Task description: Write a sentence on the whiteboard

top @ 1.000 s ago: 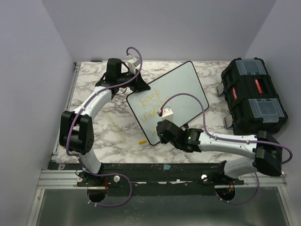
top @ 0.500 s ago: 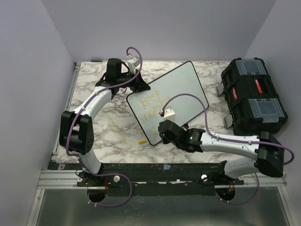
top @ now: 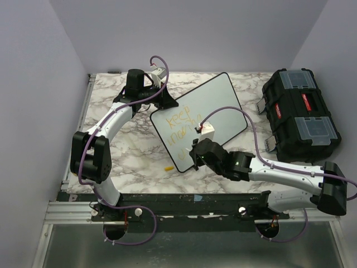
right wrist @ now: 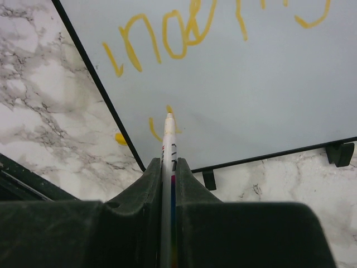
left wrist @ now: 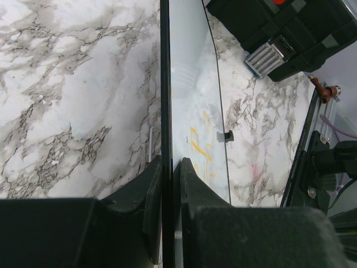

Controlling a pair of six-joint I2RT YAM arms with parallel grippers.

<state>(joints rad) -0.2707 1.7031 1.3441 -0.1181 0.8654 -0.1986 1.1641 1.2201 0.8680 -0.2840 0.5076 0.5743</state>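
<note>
The left gripper (left wrist: 170, 164) is clamping its jaws on the thin black rim of the whiteboard (top: 217, 103) at the board's far-left corner, apparently bracing it so that it does not skid under the pen. The right gripper (right wrist: 167, 163) is pinching a marker (right wrist: 167, 139) tightly between its closed fingers. It is holding the tip above the glossy surface close to the board's near-left edge, just where a third line would begin. The whiteboard is lying turned on a diagonal in the middle of the marble table (top: 128, 151), between the two arms and well apart from the black toolbox (top: 301, 111) at the right. The diagonal angle seems to be putting the writing area within the right arm's easy reach. The sentence (top: 181, 125) is showing as thin yellow-orange handwriting, faint against the white. A first line is reading "keep", a second is starting "ind" (the rest is too loose to read), and a third is amounting to only a stroke or two beside the marker's tip. A small yellow piece (top: 168, 167), likely the marker's cap, is lying on the table just beside the board's near-left rim. By this showing the writing is partway done.
</note>
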